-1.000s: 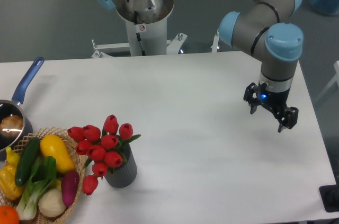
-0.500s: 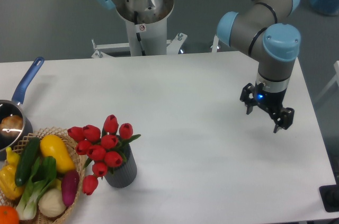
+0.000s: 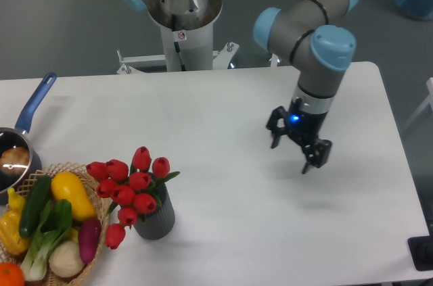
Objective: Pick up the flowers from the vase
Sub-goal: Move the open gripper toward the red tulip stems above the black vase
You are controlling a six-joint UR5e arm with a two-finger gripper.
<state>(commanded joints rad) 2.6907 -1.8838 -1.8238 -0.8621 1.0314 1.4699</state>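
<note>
Fingers [image 3: 295, 151] spread, well apart from flowers [image 3: 130, 188]

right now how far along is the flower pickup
Nothing is finished yet: the bunch of red tulips with green leaves sits in the short dark grey ribbed vase, untouched. In hand is only the approach: the end effector hangs open and empty above the white table, well to the right of the vase. Left to do: reach the tulips, close on them and lift them out.
</note>
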